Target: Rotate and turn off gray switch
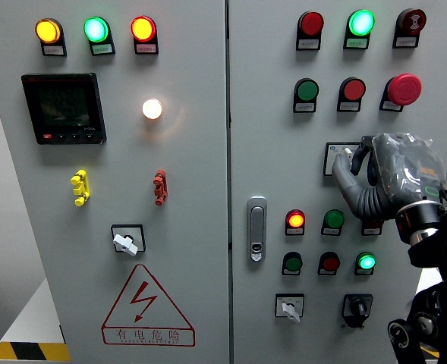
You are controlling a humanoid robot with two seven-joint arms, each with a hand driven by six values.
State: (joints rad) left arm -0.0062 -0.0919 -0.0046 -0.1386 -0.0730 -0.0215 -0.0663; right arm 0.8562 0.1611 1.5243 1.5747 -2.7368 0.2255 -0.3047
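The gray switch (345,155) sits on a white square plate (331,150) on the right cabinet door, under the green and red buttons. My right hand (350,162), wrapped in clear plastic, comes in from the right edge and covers most of the plate. Its gray thumb (347,186) curls up from below and an upper finger (362,147) rests above, so the two pinch the switch knob. Only the knob's upper tip and the plate's left and top edges show. The left arm is out of view.
Two similar gray rotary switches sit lower: one on the left door (126,242), one on the right door (289,307), next to a black knob (357,308). A red mushroom button (404,89) is just above my hand. A door handle (256,229) and lit lamps (296,221) are nearby.
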